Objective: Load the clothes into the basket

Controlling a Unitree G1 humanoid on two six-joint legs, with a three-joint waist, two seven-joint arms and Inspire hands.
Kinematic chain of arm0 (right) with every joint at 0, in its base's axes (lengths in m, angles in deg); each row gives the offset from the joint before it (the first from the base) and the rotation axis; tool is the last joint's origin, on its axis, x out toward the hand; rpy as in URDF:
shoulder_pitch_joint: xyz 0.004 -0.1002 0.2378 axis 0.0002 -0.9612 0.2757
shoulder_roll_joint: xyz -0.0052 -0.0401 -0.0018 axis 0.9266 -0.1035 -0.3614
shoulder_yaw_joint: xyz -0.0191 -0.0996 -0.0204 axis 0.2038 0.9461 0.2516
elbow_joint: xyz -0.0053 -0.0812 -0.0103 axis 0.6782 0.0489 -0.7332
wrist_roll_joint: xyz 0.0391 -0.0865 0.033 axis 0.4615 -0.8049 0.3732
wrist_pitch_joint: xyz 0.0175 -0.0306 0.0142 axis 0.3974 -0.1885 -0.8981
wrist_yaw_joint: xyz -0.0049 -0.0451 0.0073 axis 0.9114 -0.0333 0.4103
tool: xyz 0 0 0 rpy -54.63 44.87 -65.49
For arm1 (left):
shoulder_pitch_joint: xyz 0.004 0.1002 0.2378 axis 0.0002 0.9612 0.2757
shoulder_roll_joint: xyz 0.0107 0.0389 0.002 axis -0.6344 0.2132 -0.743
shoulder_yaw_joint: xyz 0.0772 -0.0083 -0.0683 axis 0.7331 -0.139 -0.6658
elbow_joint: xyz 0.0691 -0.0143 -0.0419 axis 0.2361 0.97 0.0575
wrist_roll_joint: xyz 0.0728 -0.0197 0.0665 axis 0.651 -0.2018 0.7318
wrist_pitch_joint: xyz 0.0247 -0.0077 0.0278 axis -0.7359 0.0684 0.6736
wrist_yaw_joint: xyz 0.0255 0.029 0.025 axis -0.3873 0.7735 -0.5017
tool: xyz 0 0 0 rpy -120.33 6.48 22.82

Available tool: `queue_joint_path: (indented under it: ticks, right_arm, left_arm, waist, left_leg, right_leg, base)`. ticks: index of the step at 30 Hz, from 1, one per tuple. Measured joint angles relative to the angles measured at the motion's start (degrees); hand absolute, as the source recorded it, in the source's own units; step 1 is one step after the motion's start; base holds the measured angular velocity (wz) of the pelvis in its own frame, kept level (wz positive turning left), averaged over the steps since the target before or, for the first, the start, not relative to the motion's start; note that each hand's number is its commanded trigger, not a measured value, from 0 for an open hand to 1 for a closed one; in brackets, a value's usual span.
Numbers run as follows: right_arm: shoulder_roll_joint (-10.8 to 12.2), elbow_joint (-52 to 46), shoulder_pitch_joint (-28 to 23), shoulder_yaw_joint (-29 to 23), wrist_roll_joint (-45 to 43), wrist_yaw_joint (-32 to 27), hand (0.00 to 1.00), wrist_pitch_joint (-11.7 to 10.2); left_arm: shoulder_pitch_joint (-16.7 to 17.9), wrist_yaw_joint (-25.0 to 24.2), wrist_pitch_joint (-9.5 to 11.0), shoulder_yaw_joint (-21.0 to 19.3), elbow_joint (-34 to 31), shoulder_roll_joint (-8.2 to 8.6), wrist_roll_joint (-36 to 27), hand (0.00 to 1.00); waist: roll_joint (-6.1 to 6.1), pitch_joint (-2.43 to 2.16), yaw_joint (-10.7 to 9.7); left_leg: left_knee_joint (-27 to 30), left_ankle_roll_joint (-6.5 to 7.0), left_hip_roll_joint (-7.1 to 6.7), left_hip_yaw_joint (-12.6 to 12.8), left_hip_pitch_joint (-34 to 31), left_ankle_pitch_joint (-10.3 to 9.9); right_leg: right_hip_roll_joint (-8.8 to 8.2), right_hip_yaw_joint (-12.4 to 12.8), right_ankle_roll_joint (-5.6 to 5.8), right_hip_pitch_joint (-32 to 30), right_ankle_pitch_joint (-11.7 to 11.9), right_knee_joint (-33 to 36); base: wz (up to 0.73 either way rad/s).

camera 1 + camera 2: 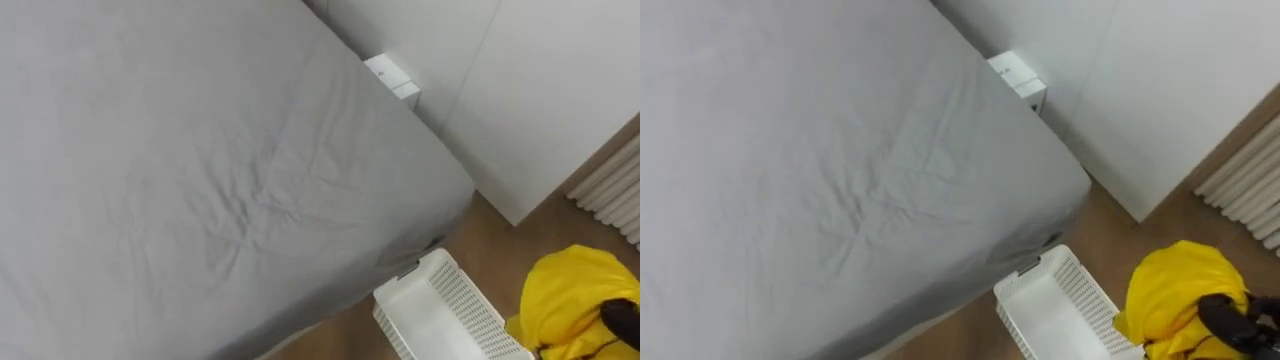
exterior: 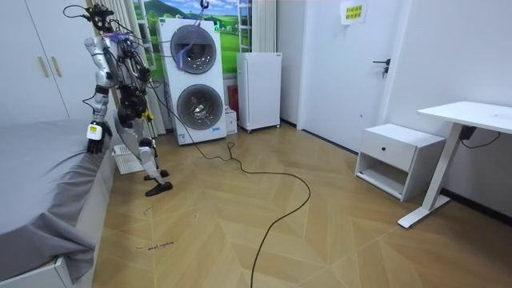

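Observation:
A bunched yellow garment (image 1: 570, 295) (image 1: 1170, 290) hangs at the lower right, against the right rim of the white slatted basket (image 1: 445, 305) (image 1: 1055, 310). My right hand (image 1: 622, 318) (image 1: 1230, 322) is a dark shape curled into the cloth's lower right side. The basket stands on the wood floor by the bed's corner, and the part of its inside that I see holds nothing. In the room view I stand by the bed and the basket (image 2: 124, 160), with my left hand (image 2: 94, 140) hanging low by the bed's edge.
The grey-sheeted bed (image 1: 200, 170) fills the left. A white wardrobe (image 1: 540, 100) and a pleated curtain are to the right, and a small white box (image 1: 392, 77) sits at the bed's far corner. Stacked washing machines (image 2: 196, 80) stand behind me.

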Motion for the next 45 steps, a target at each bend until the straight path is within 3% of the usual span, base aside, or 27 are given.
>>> queue_joint_path:
  ticks: [7, 8, 9, 13, 17, 26, 30, 33, 39, 45]
  right_arm:
    - [-0.1, 5.9, 5.6, 0.2, -1.4, 0.0, 0.97, 0.0]
    - [-0.1, 7.1, 7.0, 0.7, -1.5, 0.0, 0.75, 0.0]
    - [-0.1, 7.5, 7.6, 0.8, -1.8, 0.0, 0.00, 0.0]
    - [-0.1, 10.5, 12.7, 3.0, -3.3, 0.0, 0.00, -0.2]
    - [-0.2, 16.0, 18.1, 4.6, -3.2, 0.2, 0.00, -0.2]
    - [-0.3, 16.2, 19.0, 6.7, -2.9, 0.2, 0.00, -0.2]
    - [-0.4, 16.2, 19.0, 6.7, -2.7, 0.1, 0.00, -0.2]
    - [-0.4, 16.2, 18.9, 6.7, -1.2, 0.0, 0.00, -0.2]
    - [-0.5, 16.2, 17.9, 5.3, 1.9, 0.1, 0.00, -0.3]
    - [-0.7, 15.7, 13.8, 4.3, 3.7, 1.6, 0.00, -0.9]
  left_arm:
    - [-3.9, 0.1, 0.5, 1.7, 1.6, -0.13, -0.1, 0.00]
    - [-4.8, 0.0, 0.5, 2.2, 2.1, -0.07, 0.1, 0.00]
    - [-5.2, 0.0, 0.5, 2.6, 2.4, -0.04, 0.2, 0.00]
    - [-7.7, 0.0, 0.6, 3.5, 3.8, -0.09, 0.6, 0.00]
    - [-8.6, 0.0, 0.7, 5.2, 4.0, -0.08, 0.0, 0.00]
    - [-10.0, 0.2, 1.5, 6.5, 5.0, -0.51, 0.0, 0.00]
    - [-9.7, 0.2, 1.5, 6.5, 5.0, -1.14, 0.0, 0.00]
    - [-9.7, 0.1, 1.5, 6.5, 4.8, -1.40, 0.0, 0.00]
    - [-9.0, -0.2, 1.5, 6.3, 4.4, -1.40, 0.1, 0.00]
    - [-6.9, -0.4, 1.7, 6.3, 2.2, -1.46, 0.0, 0.00]
  waist:
    - [1.14, 0.08, 0.3]
    - [1.48, 0.09, 0.4]
    - [1.72, 0.18, 0.4]
    - [3.08, 0.29, 1.7]
    - [4.03, 0.26, 1.8]
    - [4.12, 0.19, 1.8]
    - [4.12, 0.19, 2.0]
    - [4.12, 0.19, 2.1]
    - [3.52, 0.24, 2.5]
    - [1.31, -0.07, 2.6]
  left_leg:
    - [0.3, 0.04, -0.25, 0.0, -5.5, 0.0]
    - [0.9, 0.04, -0.15, 0.0, -6.3, 0.0]
    - [1.0, 0.04, -0.13, 0.0, -6.5, 0.0]
    - [1.9, 0.26, -0.15, 0.1, -9.4, 0.2]
    - [2.0, 0.57, -0.10, -0.1, -11.0, 0.5]
    - [2.6, 0.65, -0.20, -1.5, -12.8, 0.6]
    - [2.6, 0.65, -0.17, -1.6, -12.8, 0.6]
    - [2.6, 0.65, -0.18, -1.6, -12.8, 0.6]
    - [1.9, 0.64, -0.07, -1.6, -10.6, 0.6]
    - [1.5, 0.64, 0.07, -3.0, -7.1, 0.6]
  right_leg:
    - [-0.06, -0.2, 0.23, -6.7, 0.2, 2.8]
    - [-0.06, -0.1, 0.18, -7.3, 0.4, 2.9]
    - [-0.06, -0.1, 0.16, -7.5, 0.5, 2.9]
    - [-0.19, -0.5, 0.03, -10.9, 0.7, 4.4]
    - [-0.87, -3.1, -0.13, -12.7, 0.8, 5.0]
    - [-1.85, -5.5, -0.12, -13.4, 0.8, 5.2]
    - [-2.66, -8.4, -0.17, -13.2, 0.8, 4.8]
    - [-2.70, -8.4, -0.17, -13.1, 0.8, 4.8]
    - [-2.61, -9.1, -0.15, -10.3, 0.8, 3.4]
    - [-2.65, -10.4, 0.10, -4.3, 1.0, -0.5]
  base:
    - [0.00]
    - [0.00]
    - [-0.04]
    - [-0.05]
    - [0.07]
    - [0.11]
    - [0.02]
    - [0.00]
    - [0.03]
    - [0.14]
